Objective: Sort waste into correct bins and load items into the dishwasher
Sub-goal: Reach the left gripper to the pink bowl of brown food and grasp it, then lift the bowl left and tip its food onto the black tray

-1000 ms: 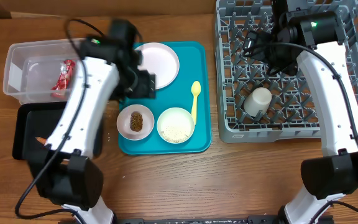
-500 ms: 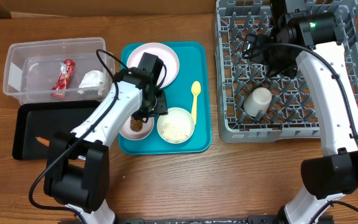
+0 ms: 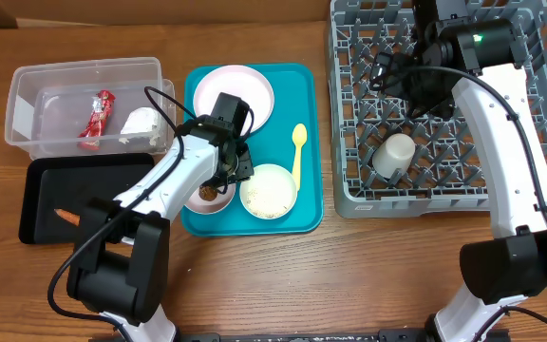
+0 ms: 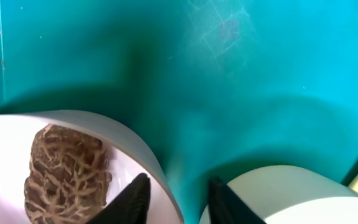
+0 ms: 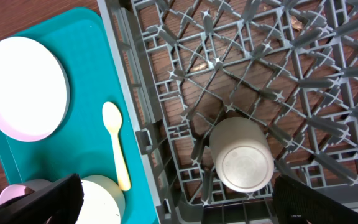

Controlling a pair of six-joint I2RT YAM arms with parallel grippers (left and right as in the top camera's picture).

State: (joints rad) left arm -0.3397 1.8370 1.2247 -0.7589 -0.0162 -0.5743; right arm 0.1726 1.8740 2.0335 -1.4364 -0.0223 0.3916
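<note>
My left gripper is low over the teal tray, open but narrow. One finger is inside the white bowl and the other just outside its rim. That bowl holds the brown lumpy food piece. The second bowl, with rice, sits right beside it. On the same tray lie the plate and the yellow spoon. My right gripper hangs wide open above the grey dish rack, over the white cup lying in it. It holds nothing.
The clear tub at the far left holds the red wrapper and the crumpled napkin. In front of it, the black tray carries the carrot. Bare wooden table runs along the front edge.
My left arm dropped almost straight down onto the rim of the brown-food bowl, jaws narrowing. The napkin now shows in the tub. The right arm stayed still.
</note>
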